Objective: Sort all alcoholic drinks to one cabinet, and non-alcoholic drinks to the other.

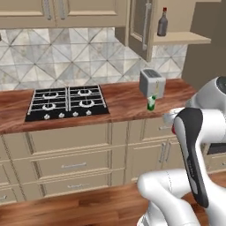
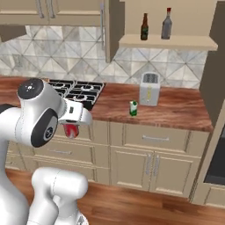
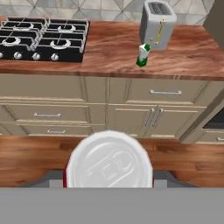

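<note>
Beer bottle (image 2: 144,27) and grey bottle (image 2: 166,24): shelved in the open cabinet (image 2: 169,42). Soda can (image 3: 109,162): clamped in the gripper (image 2: 70,130). Carton (image 2: 133,108): left on the counter (image 2: 176,110).

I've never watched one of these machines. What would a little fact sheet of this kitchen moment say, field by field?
end effector: shut on the red soda can, held out over the floor in front of the drawers
open cabinet shelf: beer bottle and grey bottle with red cap, both upright
counter: green-and-white carton in front of the toaster
stove: four burners, left of the toaster
</note>
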You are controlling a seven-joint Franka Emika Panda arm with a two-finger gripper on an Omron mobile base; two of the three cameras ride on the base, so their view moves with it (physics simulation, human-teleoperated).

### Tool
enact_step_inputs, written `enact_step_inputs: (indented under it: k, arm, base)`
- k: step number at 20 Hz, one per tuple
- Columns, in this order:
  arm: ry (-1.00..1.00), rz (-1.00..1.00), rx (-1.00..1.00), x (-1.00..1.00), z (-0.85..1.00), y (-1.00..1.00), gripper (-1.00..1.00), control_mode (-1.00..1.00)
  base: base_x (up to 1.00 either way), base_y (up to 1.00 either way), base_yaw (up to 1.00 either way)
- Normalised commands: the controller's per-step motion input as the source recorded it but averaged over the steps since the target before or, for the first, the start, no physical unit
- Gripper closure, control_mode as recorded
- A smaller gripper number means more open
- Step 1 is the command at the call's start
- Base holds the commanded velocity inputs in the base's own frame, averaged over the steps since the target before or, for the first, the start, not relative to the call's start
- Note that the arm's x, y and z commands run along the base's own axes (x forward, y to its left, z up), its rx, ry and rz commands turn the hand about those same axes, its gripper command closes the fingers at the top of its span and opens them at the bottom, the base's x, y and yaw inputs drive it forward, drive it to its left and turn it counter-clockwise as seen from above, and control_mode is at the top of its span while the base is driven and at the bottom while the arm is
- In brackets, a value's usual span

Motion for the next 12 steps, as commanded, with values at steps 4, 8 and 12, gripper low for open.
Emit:
enact_step_inputs:
  k: [4,8,12]
  arm:
    - [0.0,0.0,0.0,0.0,0.0,0.0,1.0,1.0]
    - [0.0,0.0,0.0,0.0,0.0,0.0,1.0,1.0]
    - [0.0,0.0,0.0,0.0,0.0,0.0,1.0,1.0]
  base:
    - [0.0,1.0,0.0]
    - [0.0,1.0,0.0]
    - [0.0,1.0,0.0]
